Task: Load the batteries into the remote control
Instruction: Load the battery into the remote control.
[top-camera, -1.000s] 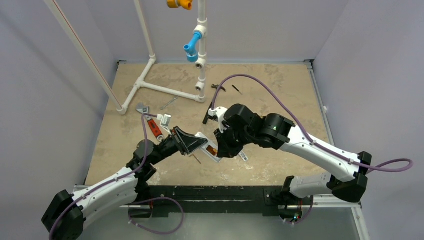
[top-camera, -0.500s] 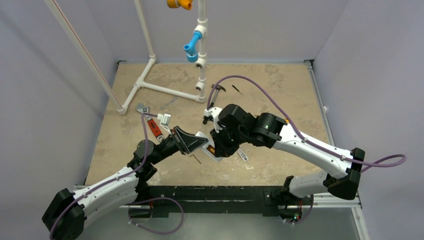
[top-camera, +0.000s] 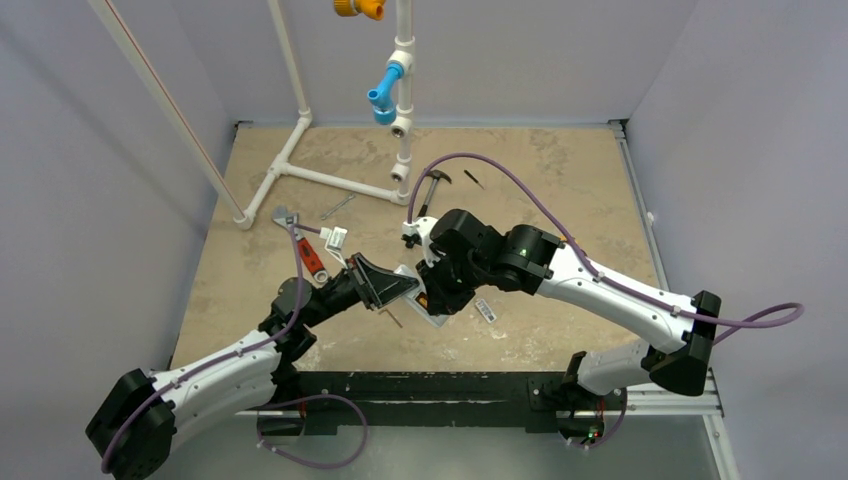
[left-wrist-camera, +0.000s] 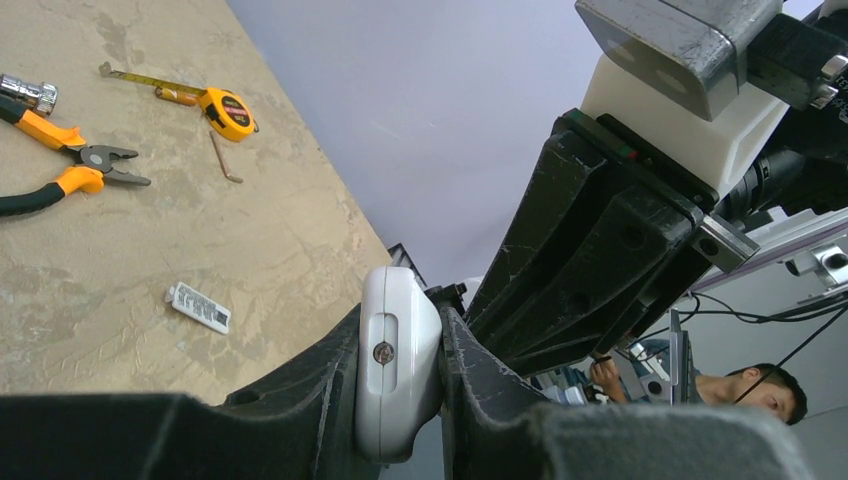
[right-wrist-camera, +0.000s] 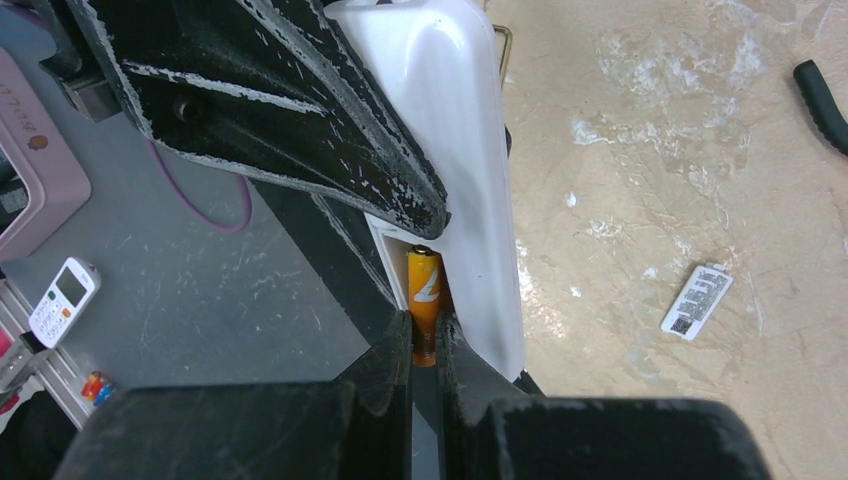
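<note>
left jaws tight on the remote control (left-wrist-camera: 397, 350), right jaws tight on an orange battery (right-wrist-camera: 425, 290) inside it

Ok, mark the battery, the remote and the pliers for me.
battery (right-wrist-camera: 425, 290), right wrist view, on its orange wrap.
remote control (right-wrist-camera: 468, 150), right wrist view, on its white back.
pliers (left-wrist-camera: 92, 160), left wrist view, on the pivot.
</note>
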